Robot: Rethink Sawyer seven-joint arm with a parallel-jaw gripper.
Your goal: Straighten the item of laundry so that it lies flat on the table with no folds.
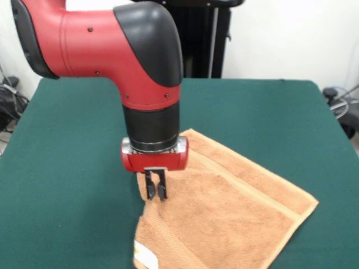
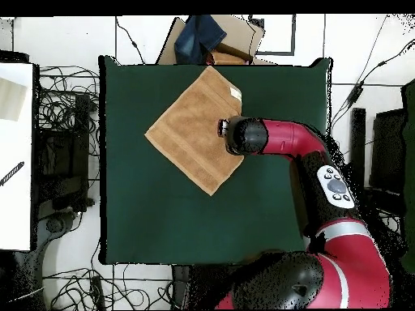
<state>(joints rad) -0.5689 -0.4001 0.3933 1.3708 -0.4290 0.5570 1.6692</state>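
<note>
- The towel (image 1: 224,216) (image 2: 194,129) is seen spread on the green table (image 1: 73,168) (image 2: 162,219), turned like a diamond with its corners aimed at the table's sides rather than its edges.
- In the overhead view, it lies in the table's upper half, its top corner close to the far edge from the robot's base.
- Its long axis appears to run up and down in the overhead view, from the top corner to the bottom corner, though the shape is close to square.
- A woven band is seen parallel to the edge at the right in the front view; a small white-yellow tag (image 1: 145,255) (image 2: 236,93) sits at the edge nearest that camera.
- The gripper (image 1: 156,191) is lowered over the towel's edge, its two dark fingers (image 1: 150,190) held narrow, almost together.
- Cloth appears to be pinched between them.
</note>
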